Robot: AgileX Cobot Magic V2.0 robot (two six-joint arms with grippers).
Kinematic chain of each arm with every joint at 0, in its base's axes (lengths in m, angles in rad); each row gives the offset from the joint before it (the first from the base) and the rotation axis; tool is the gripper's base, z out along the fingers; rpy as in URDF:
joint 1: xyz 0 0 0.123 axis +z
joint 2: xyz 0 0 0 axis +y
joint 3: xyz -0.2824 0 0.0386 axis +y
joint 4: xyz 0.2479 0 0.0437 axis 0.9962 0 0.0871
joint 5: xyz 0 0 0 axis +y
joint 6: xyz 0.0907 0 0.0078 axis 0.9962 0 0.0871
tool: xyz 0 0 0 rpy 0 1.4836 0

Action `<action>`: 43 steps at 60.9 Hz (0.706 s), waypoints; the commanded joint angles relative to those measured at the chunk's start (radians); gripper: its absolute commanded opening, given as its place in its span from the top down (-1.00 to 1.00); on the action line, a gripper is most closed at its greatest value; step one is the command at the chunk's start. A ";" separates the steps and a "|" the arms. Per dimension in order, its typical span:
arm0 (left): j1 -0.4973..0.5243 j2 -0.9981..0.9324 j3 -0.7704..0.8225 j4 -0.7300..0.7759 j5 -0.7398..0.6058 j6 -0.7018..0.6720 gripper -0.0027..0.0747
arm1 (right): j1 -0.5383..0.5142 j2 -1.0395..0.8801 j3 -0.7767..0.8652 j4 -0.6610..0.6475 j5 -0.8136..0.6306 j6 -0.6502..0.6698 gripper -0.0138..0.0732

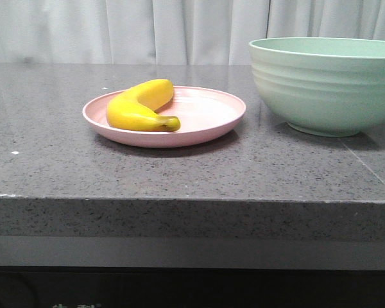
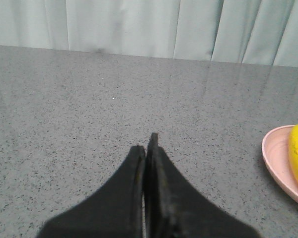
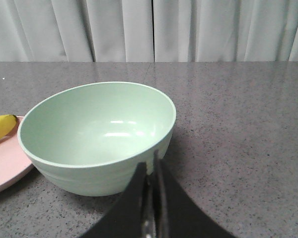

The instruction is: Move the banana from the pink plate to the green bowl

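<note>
A: Where do we have the banana (image 1: 141,104)?

B: Lying on the pink plate (image 1: 208,126), stem end toward the front rim. Plate sits on the grey speckled surface (image 1: 179,170), just beside the green bowl (image 1: 327,83), not touching it.

A: Left gripper (image 2: 147,148)?

B: Jaws pressed together, nothing between them. Plate edge and banana are off to one side of the jaws, well apart.

A: Right gripper (image 3: 151,166)?

B: Jaws also pressed together, holding nothing. We see the bowl directly ahead of the jaw tips, near them; its inside holds nothing. Plate and banana tip lie beside the bowl's left side.
</note>
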 commanded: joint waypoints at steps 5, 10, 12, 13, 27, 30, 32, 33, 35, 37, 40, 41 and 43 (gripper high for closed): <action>-0.001 0.016 -0.039 -0.001 -0.110 -0.005 0.11 | 0.001 0.023 -0.040 -0.028 -0.062 -0.001 0.50; -0.001 0.016 -0.039 -0.001 -0.113 -0.005 -0.45 | 0.001 0.023 -0.040 -0.054 -0.064 -0.001 -0.11; -0.001 0.016 -0.039 -0.001 -0.113 -0.005 -0.62 | 0.001 0.023 -0.040 -0.055 -0.064 -0.001 -0.35; -0.001 0.016 -0.039 -0.001 -0.111 -0.005 -0.67 | 0.001 0.023 -0.040 -0.055 -0.064 -0.001 -0.50; -0.003 0.049 -0.093 -0.050 0.020 -0.005 -0.69 | 0.001 0.023 -0.037 -0.054 -0.072 -0.001 -0.82; -0.014 0.095 -0.150 -0.054 0.117 0.005 -0.69 | 0.001 0.023 -0.037 -0.054 -0.072 -0.001 -0.82; -0.025 0.124 -0.183 -0.057 0.164 0.010 -0.69 | 0.001 0.023 -0.037 -0.053 -0.073 -0.001 -0.82; -0.035 0.149 -0.208 -0.057 0.198 0.009 -0.69 | 0.001 0.023 -0.037 -0.053 -0.074 -0.001 -0.82; -0.056 0.193 -0.254 -0.060 0.254 0.009 -0.69 | 0.001 0.023 -0.037 -0.053 -0.079 -0.001 -0.82; -0.082 0.241 -0.301 -0.064 0.308 0.009 -0.69 | 0.001 0.023 -0.037 -0.053 -0.086 -0.001 -0.82; -0.126 0.313 -0.368 -0.065 0.375 0.009 -0.69 | 0.001 0.023 -0.037 -0.053 -0.092 -0.001 -0.82; -0.147 0.345 -0.397 -0.065 0.400 0.009 -0.69 | 0.001 0.023 -0.037 -0.053 -0.093 -0.001 -0.82; -0.186 0.396 -0.444 -0.065 0.434 0.009 -0.69 | 0.001 0.023 -0.037 -0.053 -0.096 -0.001 -0.82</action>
